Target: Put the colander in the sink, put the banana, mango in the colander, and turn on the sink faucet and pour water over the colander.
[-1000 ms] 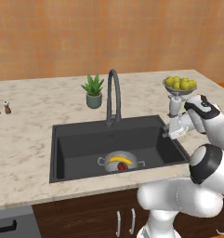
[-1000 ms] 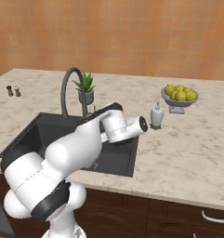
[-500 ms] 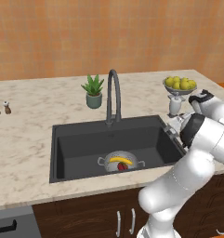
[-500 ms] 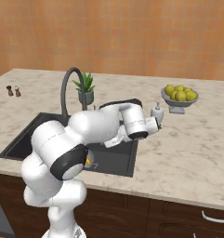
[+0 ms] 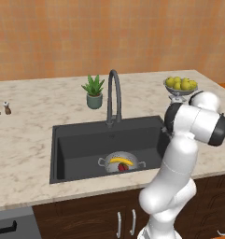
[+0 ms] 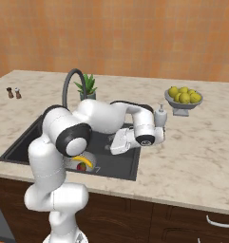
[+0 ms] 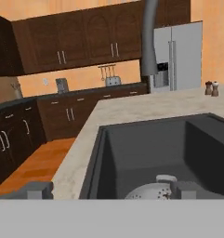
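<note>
Nearest to us, in the front part of the sink (image 5: 81,149), the colander (image 5: 121,163) sits on the dark basin floor, and we see the banana (image 5: 121,161) lying across its top with the mango (image 5: 123,167) tucked just beside it at the near edge. From the right base view the same pair shows past the arm, the banana (image 6: 83,161) above the mango (image 6: 81,166). Our claw (image 6: 109,146) hangs over the right side of the basin, above the colander and apart from it; in the hand view its fingertips (image 7: 38,189) stand well apart with nothing between them, and the colander's rim (image 7: 148,191) peeks up at the lower edge. Farther back, the sink faucet (image 5: 114,95) rises from the far rim of the sink, its arched spout curving over the basin. Behind it on the tabletop (image 5: 30,126) stands a small potted plant (image 5: 94,91). To the far right rests a footed bowl of yellow-green fruits (image 5: 180,86), and near it a soap dispenser (image 6: 160,117) just beside the arm. At the far left stand two small shakers (image 5: 1,108).
</note>
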